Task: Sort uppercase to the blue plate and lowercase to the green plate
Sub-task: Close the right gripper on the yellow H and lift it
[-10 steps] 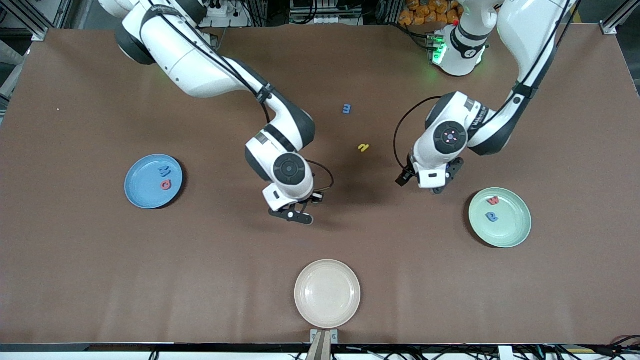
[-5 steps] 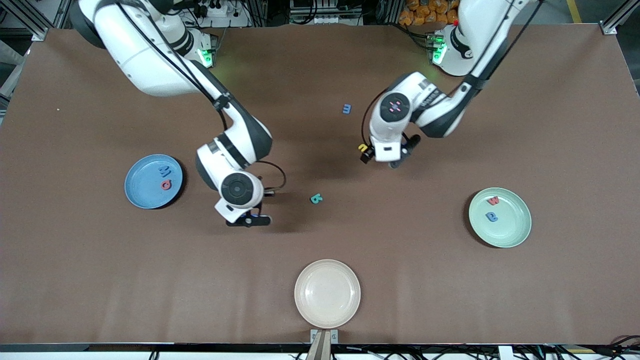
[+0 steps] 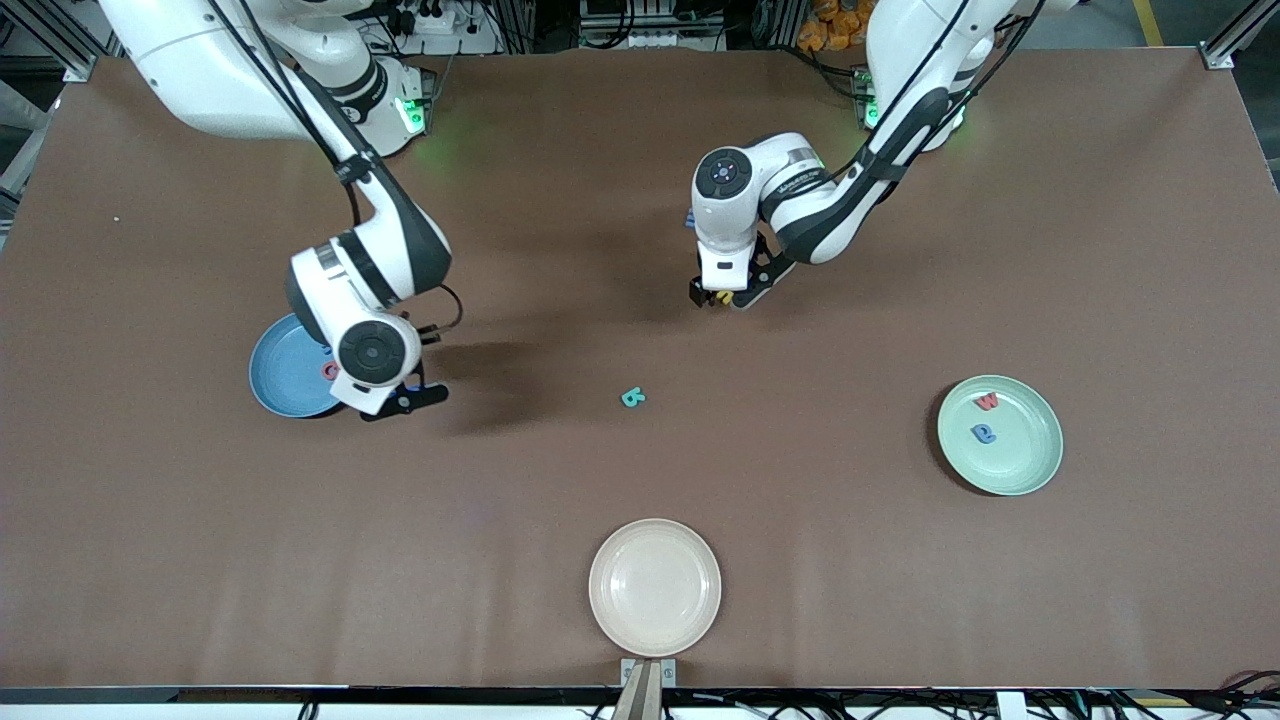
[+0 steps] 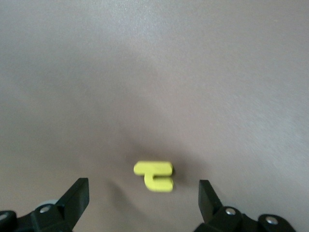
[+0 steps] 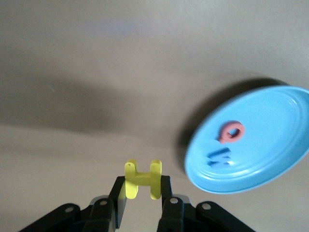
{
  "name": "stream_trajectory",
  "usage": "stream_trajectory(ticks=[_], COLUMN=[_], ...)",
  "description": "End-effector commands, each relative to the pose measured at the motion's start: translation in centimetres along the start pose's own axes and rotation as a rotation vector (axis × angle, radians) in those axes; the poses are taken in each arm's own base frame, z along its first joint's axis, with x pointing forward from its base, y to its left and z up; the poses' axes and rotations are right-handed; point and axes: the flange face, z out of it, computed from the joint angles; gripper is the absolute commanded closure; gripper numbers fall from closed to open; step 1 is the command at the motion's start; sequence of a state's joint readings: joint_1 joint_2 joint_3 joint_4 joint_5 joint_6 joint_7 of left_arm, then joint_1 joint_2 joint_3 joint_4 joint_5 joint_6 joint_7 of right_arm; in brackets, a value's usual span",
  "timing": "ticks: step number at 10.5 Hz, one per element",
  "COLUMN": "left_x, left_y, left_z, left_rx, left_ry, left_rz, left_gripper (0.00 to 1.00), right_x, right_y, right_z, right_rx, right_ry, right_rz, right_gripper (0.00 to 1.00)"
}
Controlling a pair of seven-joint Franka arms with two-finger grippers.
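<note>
R gripper point(image 5: 143, 195) clamped on yellow H point(image 5: 142, 179), up in air just beside blue plate point(image 3: 285, 375) rim, plate lying off toward R arm's end w/ red G-ish letter point(image 5: 231, 131) + blue M point(image 5: 218, 157) already in. L gripper point(image 4: 144, 193) spread wide over yellow n-like letter point(image 4: 154, 175), sitting on table btwn the tips, long axis across the gap. Teal letter point(image 3: 632, 397) loose mid-table, roughly btwn both arms.

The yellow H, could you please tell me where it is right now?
The yellow H is pinched in the right gripper, in the air beside the blue plate at the right arm's end of the table; the front view hides it under the wrist.
</note>
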State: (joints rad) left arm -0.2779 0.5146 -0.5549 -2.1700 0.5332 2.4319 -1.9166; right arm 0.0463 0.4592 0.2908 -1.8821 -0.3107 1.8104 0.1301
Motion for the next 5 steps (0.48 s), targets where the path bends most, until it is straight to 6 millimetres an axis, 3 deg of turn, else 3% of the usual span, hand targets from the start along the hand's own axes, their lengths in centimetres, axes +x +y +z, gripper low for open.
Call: stream_trajectory(ticks=[1,2,5], left_x=[0.3,0.4,0.4], left_y=[0.1,0.2,0.4], left_z=[1.9,2.3,1.7], left_rx=[-0.025,-0.024,-0.058], left_ry=[0.006,-0.001,-0.002], left_rz=[0.001,-0.003,0.006], left_gripper=[0.00,0.00,0.00], right_x=[-2.4,-2.7,-3.4], right_y=[4.7,5.8,13.2], right_z=[2.6,3.4,5.2], right_rx=[-0.035,-0.036,-0.062], right_ry=[-0.009,-0.002,0.017], right_rz=[-0.128,-0.181,-0.349], right_gripper=[0.84,0.84,0.82])
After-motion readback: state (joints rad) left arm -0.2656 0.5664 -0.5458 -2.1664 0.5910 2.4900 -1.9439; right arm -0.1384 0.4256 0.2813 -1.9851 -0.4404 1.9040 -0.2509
